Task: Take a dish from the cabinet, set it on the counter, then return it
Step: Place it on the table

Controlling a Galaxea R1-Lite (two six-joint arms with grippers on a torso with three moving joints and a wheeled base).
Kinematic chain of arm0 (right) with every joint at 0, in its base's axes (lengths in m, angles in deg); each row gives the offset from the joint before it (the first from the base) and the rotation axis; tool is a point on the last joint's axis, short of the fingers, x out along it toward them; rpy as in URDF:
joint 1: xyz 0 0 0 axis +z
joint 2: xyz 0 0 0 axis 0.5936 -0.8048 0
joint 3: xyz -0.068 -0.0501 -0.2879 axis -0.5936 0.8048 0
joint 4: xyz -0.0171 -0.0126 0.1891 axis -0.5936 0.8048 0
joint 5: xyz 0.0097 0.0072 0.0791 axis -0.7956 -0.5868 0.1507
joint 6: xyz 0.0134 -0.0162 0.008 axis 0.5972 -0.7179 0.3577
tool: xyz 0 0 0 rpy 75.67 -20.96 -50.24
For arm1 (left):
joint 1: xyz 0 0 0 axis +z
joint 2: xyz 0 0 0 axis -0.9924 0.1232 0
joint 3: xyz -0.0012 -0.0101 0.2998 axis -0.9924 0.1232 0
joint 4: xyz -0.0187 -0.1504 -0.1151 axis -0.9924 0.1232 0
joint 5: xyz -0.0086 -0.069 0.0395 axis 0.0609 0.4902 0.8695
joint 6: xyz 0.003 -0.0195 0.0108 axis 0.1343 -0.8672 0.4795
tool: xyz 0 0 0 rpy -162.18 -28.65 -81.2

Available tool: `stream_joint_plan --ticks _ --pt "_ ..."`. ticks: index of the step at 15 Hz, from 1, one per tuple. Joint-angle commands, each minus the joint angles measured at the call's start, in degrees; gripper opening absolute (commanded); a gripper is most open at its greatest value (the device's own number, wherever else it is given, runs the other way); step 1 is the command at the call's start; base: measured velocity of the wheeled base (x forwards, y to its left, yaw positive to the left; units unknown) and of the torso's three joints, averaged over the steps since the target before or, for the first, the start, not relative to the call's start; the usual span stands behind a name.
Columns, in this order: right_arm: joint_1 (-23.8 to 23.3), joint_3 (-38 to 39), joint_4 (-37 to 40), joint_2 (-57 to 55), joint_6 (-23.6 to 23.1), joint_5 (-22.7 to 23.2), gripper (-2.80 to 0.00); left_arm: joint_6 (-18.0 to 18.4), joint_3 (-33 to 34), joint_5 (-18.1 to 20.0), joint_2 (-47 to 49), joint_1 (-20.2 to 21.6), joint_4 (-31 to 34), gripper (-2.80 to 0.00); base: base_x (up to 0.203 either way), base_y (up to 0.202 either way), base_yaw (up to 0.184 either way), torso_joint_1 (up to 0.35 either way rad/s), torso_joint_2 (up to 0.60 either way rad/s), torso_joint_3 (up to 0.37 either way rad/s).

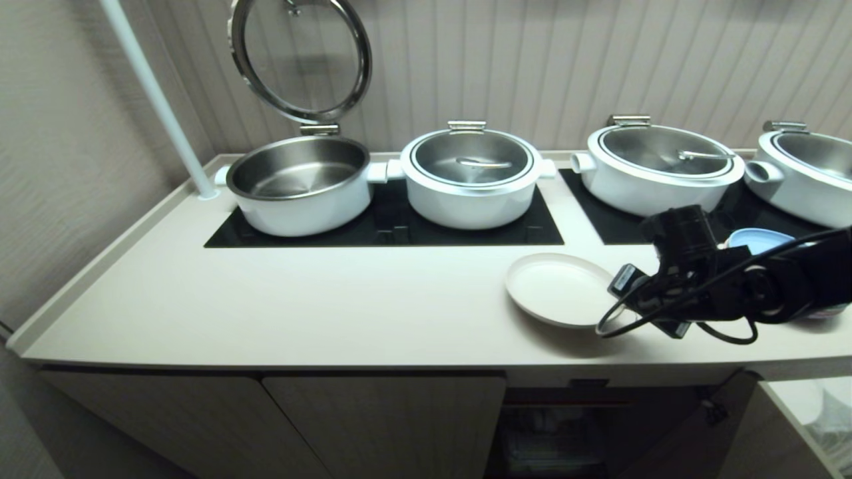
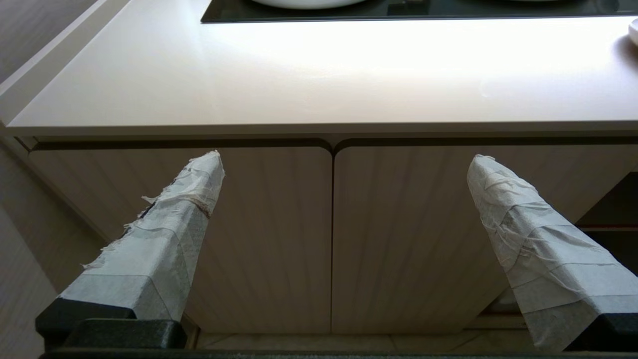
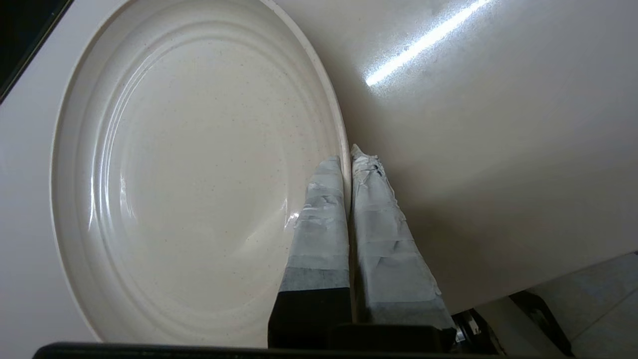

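Note:
The cream-white dish (image 1: 558, 288) sits low over the counter (image 1: 299, 299) in front of the black cooktop, right of centre, with a shadow under its near edge. My right gripper (image 1: 614, 301) comes in from the right and is shut on the dish's right rim. In the right wrist view the taped fingers (image 3: 319, 209) pinch the rim of the dish (image 3: 189, 169), one inside and one outside. The cabinet (image 1: 586, 426) stands open below the counter, dark inside. My left gripper (image 2: 344, 162) hangs open and empty, low before two closed doors (image 2: 279, 239).
Several white pots (image 1: 469, 176) with steel lids stand on the black cooktop panels (image 1: 386, 229); the leftmost pot's glass lid (image 1: 299, 56) is tipped up. A white pole (image 1: 156, 100) rises at the back left. A pale blue plate (image 1: 759, 238) lies behind my right arm.

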Motion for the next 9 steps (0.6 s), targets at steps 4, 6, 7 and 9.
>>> stream_joint_plan --ticks 4,6,7,9 --pt "0.41 -0.90 -2.30 -1.98 1.35 -0.19 -2.80 0.00 0.00 0.04 -0.02 0.00 0.00 0.00 0.000 0.000 0.000 0.000 0.00 0.000" --pt "0.41 -0.90 -2.57 -2.06 1.35 -0.26 -2.80 0.00 0.00 0.03 -0.02 0.00 0.00 0.00 0.000 0.000 0.000 0.000 0.00 0.000" --pt "0.41 -0.90 -2.58 -2.06 1.35 -0.27 -2.80 0.00 0.00 -0.05 -0.02 0.00 0.00 0.00 0.000 0.000 0.000 0.000 0.00 0.000" --pt "0.32 -0.99 -2.58 -2.15 1.35 -0.45 -2.80 0.00 0.00 -0.03 -0.02 0.00 0.00 0.00 0.000 0.000 0.000 0.000 0.00 0.000"
